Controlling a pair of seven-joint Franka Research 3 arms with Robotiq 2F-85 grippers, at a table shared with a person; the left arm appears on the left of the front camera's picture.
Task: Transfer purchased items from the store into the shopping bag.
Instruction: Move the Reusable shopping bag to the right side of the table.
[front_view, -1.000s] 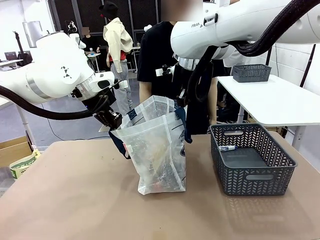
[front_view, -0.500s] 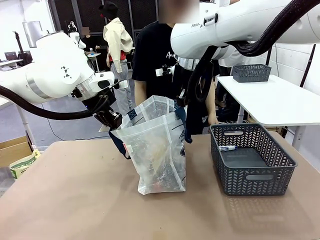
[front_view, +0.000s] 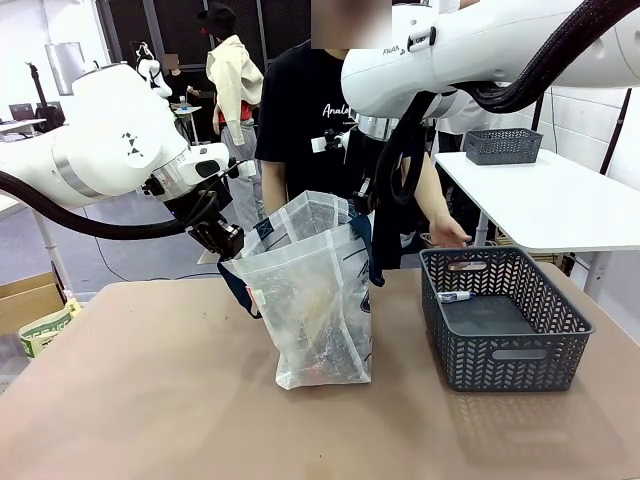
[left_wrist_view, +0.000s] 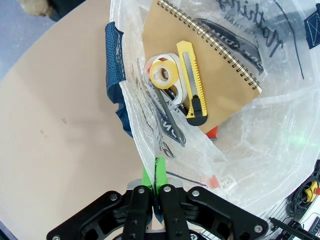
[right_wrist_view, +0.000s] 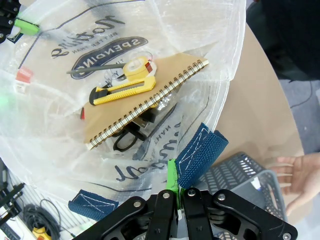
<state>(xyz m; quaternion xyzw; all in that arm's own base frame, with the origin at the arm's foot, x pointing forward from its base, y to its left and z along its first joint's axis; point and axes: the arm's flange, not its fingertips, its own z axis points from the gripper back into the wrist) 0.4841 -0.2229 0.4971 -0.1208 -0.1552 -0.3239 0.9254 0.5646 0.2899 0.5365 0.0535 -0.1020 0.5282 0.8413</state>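
Movement since a second earlier belonged to the person alone: a hand (front_view: 449, 236) had come forward over the far rim of the store (front_view: 560, 310), where one small white item (front_view: 453, 296) lay on the floor. Both arms had held their places. The left gripper (left_wrist_view: 156, 172) was pressed together on the rim of the shopping bag (front_view: 315, 300); the right gripper (right_wrist_view: 175, 182) pinched the opposite rim at a navy handle (right_wrist_view: 200, 152). Between them the mouth stood spread, with a spiral notebook (left_wrist_view: 210, 65), yellow cutter (left_wrist_view: 194, 85) and tape roll (left_wrist_view: 165, 74) lying inside, below the jaws.
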